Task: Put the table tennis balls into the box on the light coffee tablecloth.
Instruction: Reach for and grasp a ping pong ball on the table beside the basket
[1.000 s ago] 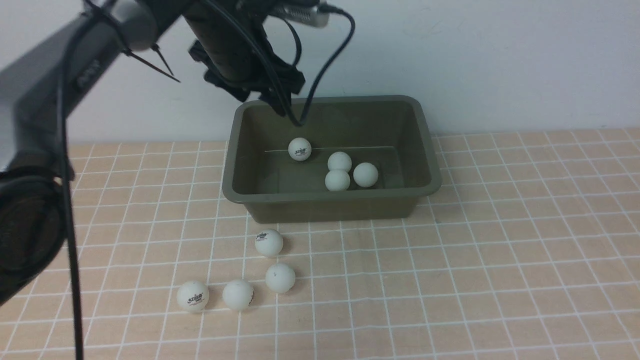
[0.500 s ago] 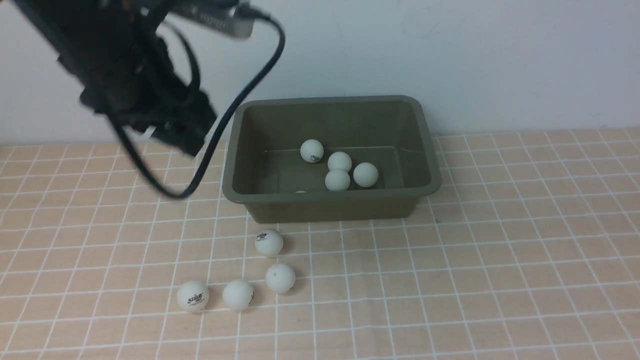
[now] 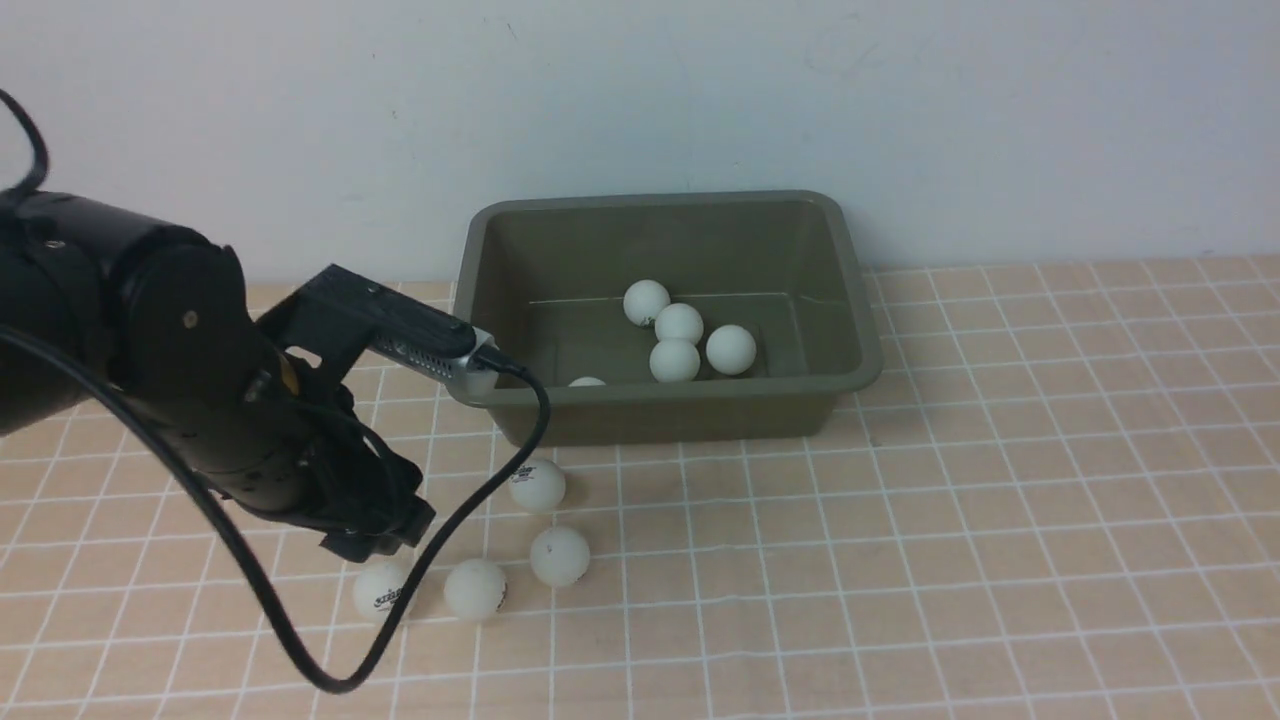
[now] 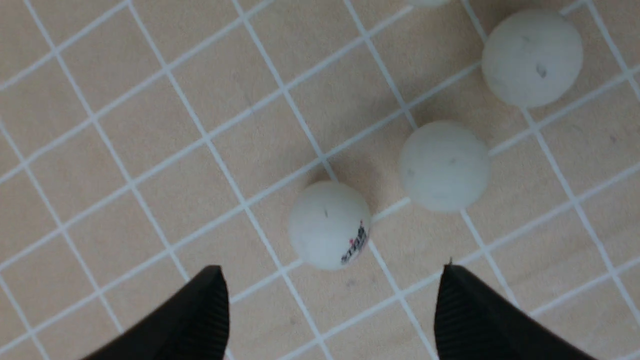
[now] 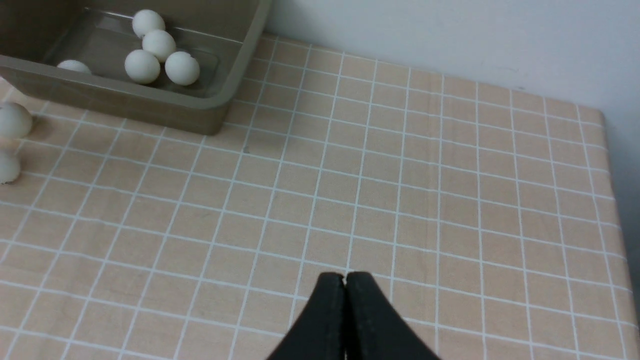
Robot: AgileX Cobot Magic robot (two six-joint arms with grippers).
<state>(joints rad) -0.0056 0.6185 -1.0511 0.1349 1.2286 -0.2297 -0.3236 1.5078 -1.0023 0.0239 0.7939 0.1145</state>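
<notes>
The olive-green box [image 3: 660, 395] stands at the back of the light coffee tablecloth [image 3: 1000, 500] and holds several table tennis balls [image 3: 679, 323]. Several more balls lie on the cloth in front of the box. My left gripper [image 3: 378, 540] hangs low over the leftmost one, a logo ball [image 3: 380, 592], partly hiding it. In the left wrist view the left gripper [image 4: 331, 270] is open, and the logo ball [image 4: 330, 225] lies just ahead of the gap, untouched. The right gripper [image 5: 345, 276] is shut and empty above bare cloth.
A white wall rises behind the box. The left arm's black cable [image 3: 470, 500] hangs in a loop in front of the leftmost loose ball. In the right wrist view the cloth's right edge [image 5: 607, 165] drops off beyond the box [image 5: 150, 97].
The left arm swung from above the box, out to the left, and down to the loose balls in front. A ball in the box rolled right to the others.
</notes>
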